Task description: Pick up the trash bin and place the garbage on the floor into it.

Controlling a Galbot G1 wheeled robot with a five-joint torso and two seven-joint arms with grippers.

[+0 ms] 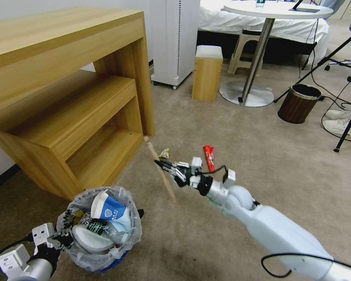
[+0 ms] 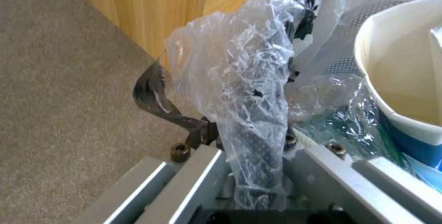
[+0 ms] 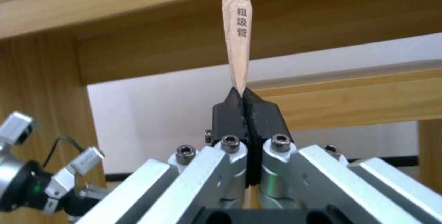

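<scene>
The trash bin (image 1: 133,231), blue with a crinkled plastic liner (image 2: 234,75), hangs low at my left with my left gripper (image 1: 64,239) shut on its rim (image 2: 251,137). Inside it lie a blue-white paper cup (image 1: 107,210) (image 2: 405,79), a white slipper (image 1: 89,240) and other litter. My right gripper (image 1: 162,164) (image 3: 242,94) is shut on a straw (image 1: 168,187) in a brown paper sleeve (image 3: 236,34), held tilted above the beige floor (image 1: 253,156). A red packet (image 1: 209,153) and a small crumpled wrapper (image 1: 164,153) lie on the carpet just beyond the right gripper.
A wooden two-tier shelf unit (image 1: 66,97) stands close on the left. Farther back are a white appliance (image 1: 174,39), a wooden stool (image 1: 207,72), a round table's base (image 1: 246,93) and a dark brown bin (image 1: 299,103). Tripod legs, cables and shoes (image 1: 341,125) crowd the right.
</scene>
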